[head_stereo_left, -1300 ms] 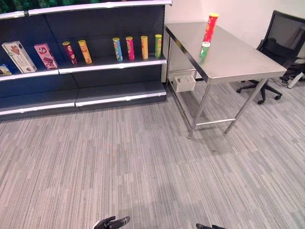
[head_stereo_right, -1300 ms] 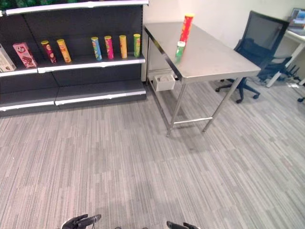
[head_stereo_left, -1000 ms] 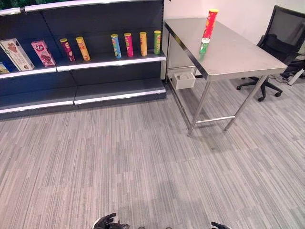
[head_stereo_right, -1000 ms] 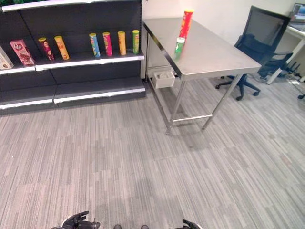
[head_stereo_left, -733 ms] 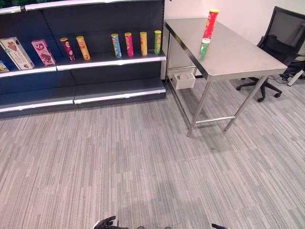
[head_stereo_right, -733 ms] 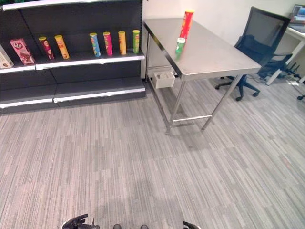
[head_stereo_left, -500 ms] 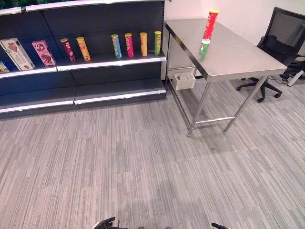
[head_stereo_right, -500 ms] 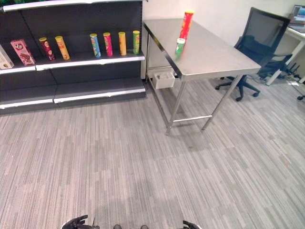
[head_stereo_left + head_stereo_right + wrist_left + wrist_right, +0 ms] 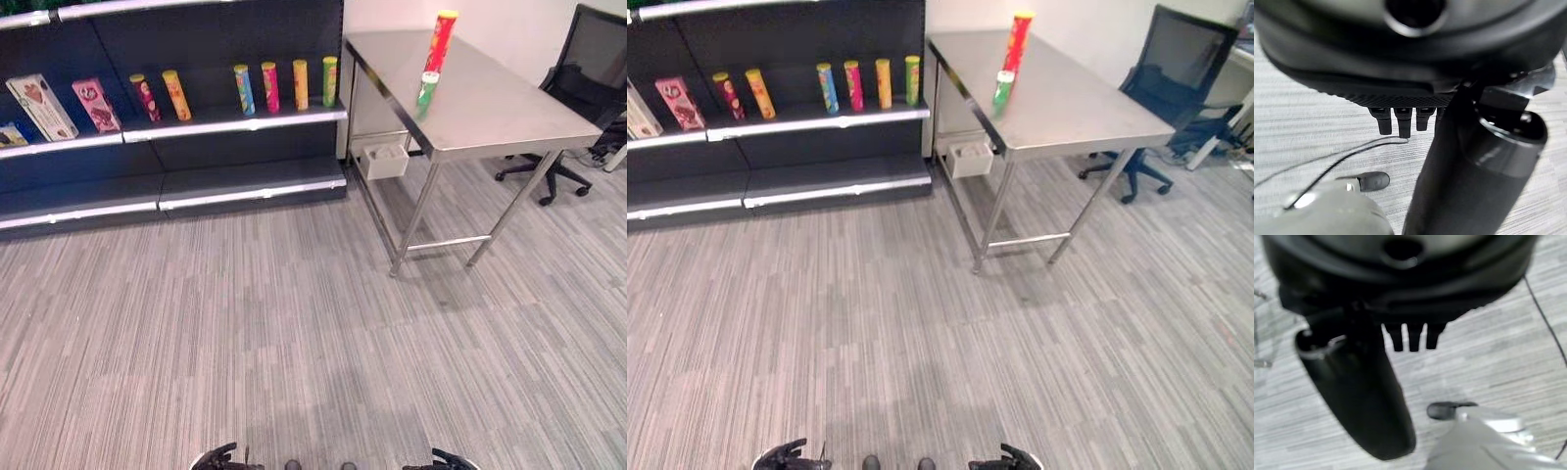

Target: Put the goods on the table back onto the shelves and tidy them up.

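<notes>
The left hand [image 9: 217,457] and the right hand [image 9: 446,459] hang low over the carpeted floor [image 9: 294,333], well short of the steel surface [image 9: 480,98]. In each wrist view the fingers [image 9: 1403,121] of the left hand and the fingers [image 9: 1413,339] of the right hand point straight down, relaxed and holding nothing, with the thumb standing out beside them.

Beyond the hands, the surface stands on thin legs. A short green can [image 9: 425,89] stands near its front left edge, and a tall red can [image 9: 438,41] stands upright just behind it, close beside it.

Left of the surface is the dark shelf unit [image 9: 176,127]. On its middle shelf, nearest the surface, stand a green tube [image 9: 329,81], an orange tube [image 9: 300,84], a pink tube [image 9: 269,86] and a blue tube [image 9: 243,89]. Farther left lean a yellow tube [image 9: 175,94] and a maroon tube [image 9: 143,96], then a pink box [image 9: 95,105] and a white box [image 9: 40,106].

A white bin [image 9: 386,160] sits under the surface's far left corner. A black office chair [image 9: 578,98] stands to its right.
</notes>
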You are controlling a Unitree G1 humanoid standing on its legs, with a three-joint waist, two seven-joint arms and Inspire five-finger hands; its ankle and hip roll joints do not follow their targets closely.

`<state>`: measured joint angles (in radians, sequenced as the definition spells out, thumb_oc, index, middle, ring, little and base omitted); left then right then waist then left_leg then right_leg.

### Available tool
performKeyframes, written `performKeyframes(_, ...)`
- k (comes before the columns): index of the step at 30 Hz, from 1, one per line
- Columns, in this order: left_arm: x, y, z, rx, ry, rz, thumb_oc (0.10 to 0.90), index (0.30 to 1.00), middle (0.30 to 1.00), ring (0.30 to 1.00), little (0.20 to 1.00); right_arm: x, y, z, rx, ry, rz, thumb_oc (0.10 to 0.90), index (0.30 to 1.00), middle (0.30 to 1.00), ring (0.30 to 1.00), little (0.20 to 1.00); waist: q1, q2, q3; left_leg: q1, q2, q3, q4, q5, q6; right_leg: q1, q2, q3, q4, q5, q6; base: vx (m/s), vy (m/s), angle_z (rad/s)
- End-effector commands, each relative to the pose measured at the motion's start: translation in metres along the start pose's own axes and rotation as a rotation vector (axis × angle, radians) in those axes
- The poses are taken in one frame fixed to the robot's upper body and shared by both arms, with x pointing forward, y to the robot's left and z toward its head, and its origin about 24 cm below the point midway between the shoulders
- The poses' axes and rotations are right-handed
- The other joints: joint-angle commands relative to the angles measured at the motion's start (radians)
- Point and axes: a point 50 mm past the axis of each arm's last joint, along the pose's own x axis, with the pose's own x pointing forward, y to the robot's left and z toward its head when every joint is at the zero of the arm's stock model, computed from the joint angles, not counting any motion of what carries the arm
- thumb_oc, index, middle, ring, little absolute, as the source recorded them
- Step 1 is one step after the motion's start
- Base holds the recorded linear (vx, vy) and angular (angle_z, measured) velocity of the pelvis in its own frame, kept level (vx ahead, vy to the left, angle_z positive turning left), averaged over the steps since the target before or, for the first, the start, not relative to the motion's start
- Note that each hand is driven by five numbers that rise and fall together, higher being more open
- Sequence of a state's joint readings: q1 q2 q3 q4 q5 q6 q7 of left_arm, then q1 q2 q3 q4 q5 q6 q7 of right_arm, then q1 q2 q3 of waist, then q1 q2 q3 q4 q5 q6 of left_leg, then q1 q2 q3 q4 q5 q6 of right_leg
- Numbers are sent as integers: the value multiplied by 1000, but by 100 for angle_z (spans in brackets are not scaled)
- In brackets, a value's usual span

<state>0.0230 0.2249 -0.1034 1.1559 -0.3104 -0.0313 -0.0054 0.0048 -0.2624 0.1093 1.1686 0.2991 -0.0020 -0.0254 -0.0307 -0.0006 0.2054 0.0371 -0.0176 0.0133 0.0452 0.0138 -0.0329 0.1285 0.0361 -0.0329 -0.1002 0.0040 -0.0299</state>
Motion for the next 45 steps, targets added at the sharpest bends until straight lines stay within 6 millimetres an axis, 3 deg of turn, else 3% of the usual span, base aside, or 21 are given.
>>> performKeyframes(1, 4, -1, 40, -31, -132, 6, 800, 900, 900, 900, 900, -1, -23, 32, 29, -138, -63, 800, 900, 900, 900, 900, 12, -38, 63, -151, 38, -79, 351, 3, -56, 32, -60, -25, 45, -69, 72, -42, -114, 22)
performKeyframes(4, 5, -2, 42, -40, -137, 8, 800, 900, 900, 900, 900, -1, -24, 40, 43, -160, -74, 800, 900, 900, 900, 900, 14, -47, 75, -238, 34, -57, 375, 1, -40, 53, -57, -33, 28, -84, 69, 125, -42, 33)
performKeyframes(6, 5, -3, 39, -27, -122, 3, 800, 900, 900, 900, 900, -1, -24, 44, 36, -173, -71, 800, 900, 900, 900, 900, 25, -45, 65, -258, 33, -40, 248, -6, -32, 64, -55, -28, 13, -97, 80, 257, 63, 11)
performKeyframes(8, 5, -5, 35, -7, -112, -1, 800, 900, 900, 900, 900, -1, -22, 52, 8, -199, -65, 800, 900, 900, 900, 900, 50, -28, 56, -297, 42, -33, 37, 78, -38, 83, -43, -11, 13, -134, 93, 354, 124, -4)
performKeyframes(11, 4, -1, 25, 18, -77, 8, 800, 900, 900, 900, 900, -1, -23, 56, -9, -206, -65, 800, 900, 900, 900, 900, 69, -15, 32, -318, 49, -13, -133, 111, -54, 118, -42, 20, 13, -174, 105, 357, 145, -10)
performKeyframes(13, 3, 2, 18, 6, -60, 22, 800, 900, 900, 900, 900, -1, -21, 55, -12, -216, -61, 800, 900, 900, 900, 900, 70, -5, -1, -286, 39, 5, -122, 183, -50, 144, -75, 38, 13, -192, 127, 467, 338, -39)
performKeyframes(15, 3, 5, 17, 10, -61, 29, 800, 900, 900, 900, 900, -1, -21, 54, -16, -212, -59, 800, 900, 900, 900, 900, 75, -13, -15, -275, 25, 16, -114, 173, -38, 155, -109, 39, 16, -185, 146, 436, 332, -90)
performKeyframes(16, 3, 11, 23, 19, -76, 47, 800, 900, 900, 900, 900, -1, -20, 55, -26, -209, -53, 800, 900, 900, 900, 900, 82, -25, -22, -214, 2, 29, -109, 130, -1, 78, -167, 51, 222, -162, 185, 449, 333, -128)
performKeyframes(17, 3, 11, 23, 19, -76, 47, 800, 900, 900, 900, 900, -1, -20, 55, -26, -209, -53, 800, 900, 900, 900, 900, 82, -25, -23, -214, 2, 29, -109, 130, -1, 78, -167, 51, 222, -162, 185, 457, 439, -93)
performKeyframes(18, 3, 15, 34, 7, -112, 62, 800, 900, 900, 900, 900, -2, -20, 67, -28, -249, -53, 800, 900, 900, 900, 900, 66, -23, 15, -141, -29, 27, -105, 81, 46, -57, -196, 57, 519, 21, 198, 151, 210, -53)
performKeyframes(21, 3, 20, 41, 24, -129, 76, 800, 900, 900, 900, 900, -3, -19, 71, -11, -269, -58, 800, 900, 900, 900, 900, 51, 10, 45, -72, -10, 38, -116, 40, 65, -176, -225, -15, 694, 84, 175, 220, 282, 14)
performKeyframes(23, 3, 21, 48, 26, -150, 81, 800, 900, 900, 900, 900, -2, -19, 71, -3, -265, -62, 800, 900, 900, 900, 900, 32, 20, 60, -18, -3, 44, -124, 0, 55, -222, -247, -151, 551, 4, 161, 362, 73, 11)
performKeyframes(25, 3, 19, 51, 51, -160, 77, 800, 900, 900, 900, 900, -2, -20, 72, -5, -265, -67, 800, 900, 900, 900, 900, 18, 14, 70, 17, -3, 50, -131, -26, 45, -246, -226, -215, 379, -10, 170, 380, -70, -11)
performKeyframes(26, 4, 17, 54, 69, -166, 73, 800, 900, 900, 900, 900, -2, -20, 71, 0, -254, -71, 800, 900, 900, 900, 900, 1, -1, 76, 50, -15, 46, -133, -52, 38, -261, -191, -207, 215, 32, 192, 426, -109, 3)
performKeyframes(29, 5, 13, 58, 95, -182, 61, 800, 900, 900, 900, 900, -1, -20, 64, 2, -234, -72, 800, 900, 900, 900, 900, -37, -19, 89, 129, -32, 14, -133, -108, 28, -351, -137, -178, 23, 130, 232, 471, -115, 3)
performKeyframes(32, 5, 10, 56, 117, -174, 51, 800, 900, 900, 900, 900, -1, -24, 59, -14, -217, -78, 800, 900, 900, 900, 900, -45, -28, 74, 194, -31, -22, -133, -172, 23, -352, -135, -193, 13, 163, 225, 496, -194, 66)
performKeyframes(35, 5, 5, 50, 100, -165, 34, 800, 900, 900, 900, 900, -2, -31, 55, -31, -207, -84, 800, 900, 900, 900, 900, -57, -9, 42, 233, 30, -37, -114, -195, -3, -297, -103, -187, 13, 159, 195, 508, -330, 29)
performKeyframes(38, 5, -1, 50, 90, -169, 13, 800, 900, 900, 900, 900, -2, -34, 54, -41, -203, -85, 800, 900, 900, 900, 900, -56, 4, 26, 204, 59, -41, 24, -169, -38, -242, -78, -190, 16, 117, 160, 330, -244, 32)
performKeyframes(41, 4, -7, 56, 42, -194, -3, 800, 900, 900, 900, 900, -1, -33, 56, -70, -194, -82, 800, 900, 900, 900, 900, -34, -17, 71, 5, 63, -22, 486, 29, -86, -128, -74, -181, 19, 35, 94, 231, -259, -6)
performKeyframes(43, 5, -8, 56, 39, -189, -2, 800, 900, 900, 900, 900, 0, -32, 54, -82, -177, -82, 800, 900, 900, 900, 900, -27, -28, 81, -63, 90, 33, 531, 29, -70, -97, -80, -179, 13, 9, 86, 212, -186, 3)
performKeyframes(45, 5, -14, 56, 46, -189, -21, 800, 900, 900, 900, 900, 0, -32, 51, -74, -160, -86, 800, 900, 900, 900, 900, -16, -32, 85, -115, 108, 81, 450, -8, -51, -70, -88, -173, 13, -8, 89, 171, -38, -14)
